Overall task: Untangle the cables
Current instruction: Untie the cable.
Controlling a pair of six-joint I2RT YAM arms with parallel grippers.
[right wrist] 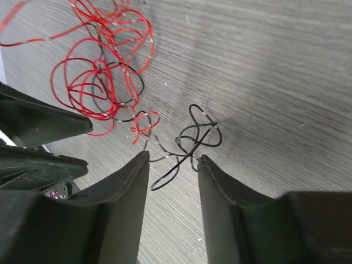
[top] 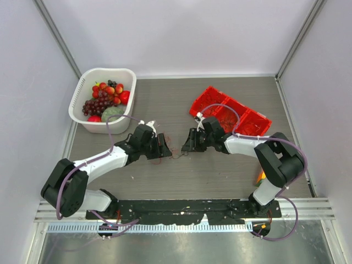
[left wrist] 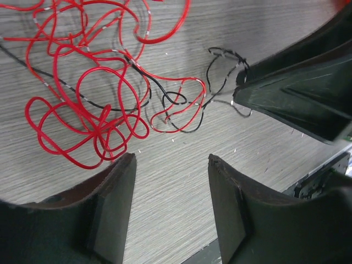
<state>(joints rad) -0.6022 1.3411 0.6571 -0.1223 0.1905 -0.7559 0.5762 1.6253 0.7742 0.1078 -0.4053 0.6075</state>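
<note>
Between the two grippers, on the table [top: 220, 176], lie the cables [top: 169, 156]: a loose snarl of very thin wire, mostly red with a few black strands.

The left gripper [left wrist: 171, 165] hovers low, just beside the red loops [left wrist: 102, 132]. Its jaws are moderately apart with only bare wood between them. The right gripper [right wrist: 173, 160] sits at the other end of the snarl, its jaws a little narrower but also apart. A black strand [right wrist: 192, 144] runs through the gap at its fingertips, and nothing looks pinched yet.

The wire looks nearly weightless and springy, holding its curls rather than lying limp, so I judge that any tug will drag the whole bundle across the smooth tabletop unless the other end is pinned. It is thin enough to slip out of broad pads, so a full, square pinch seems needed.

The best holds are probably the outlying parts. One is the black tail that trails away from the red mass on the right. The other is a single outer red loop on the left. The dense crossings in the middle are poor places to grip, because closing there would likely tighten the knot.
</note>
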